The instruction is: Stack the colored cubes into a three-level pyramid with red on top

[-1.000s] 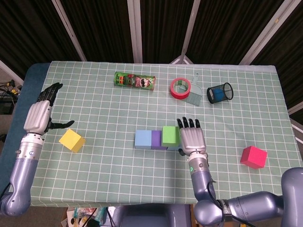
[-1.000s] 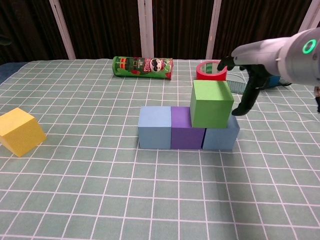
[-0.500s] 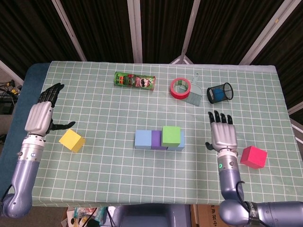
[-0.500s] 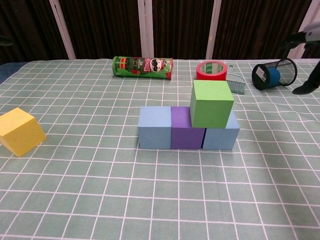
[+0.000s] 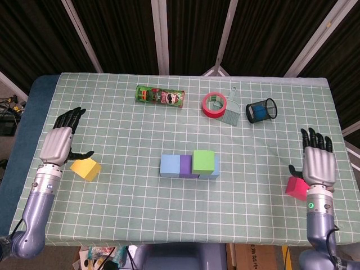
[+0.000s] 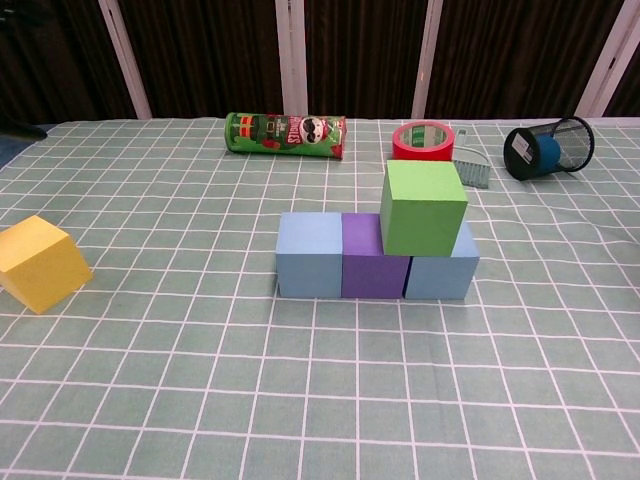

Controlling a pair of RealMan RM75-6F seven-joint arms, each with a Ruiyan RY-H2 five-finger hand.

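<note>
A row of three cubes lies mid-table: light blue [image 6: 309, 254], purple [image 6: 372, 262] and another light blue [image 6: 445, 272]. A green cube [image 6: 423, 207] sits on top, over the purple and right blue cubes. The yellow cube [image 5: 85, 168] lies at the left, and my left hand [image 5: 59, 143] hovers open just above its left side. The red cube [image 5: 296, 187] lies at the right, partly covered by my right hand [image 5: 318, 165], which is open with fingers pointing past it to the back. Of my hands, only the left one's fingertips show in the chest view.
At the back stand a green snack can [image 5: 160, 96] on its side, a red tape roll [image 5: 214, 105], a small brush [image 5: 230, 115] and a black mesh cup [image 5: 261, 109] tipped over. The table's right edge runs close to the red cube.
My right hand has left the green cube and swung right to hover over the red cube. My left hand has shifted slightly right toward the yellow cube.
</note>
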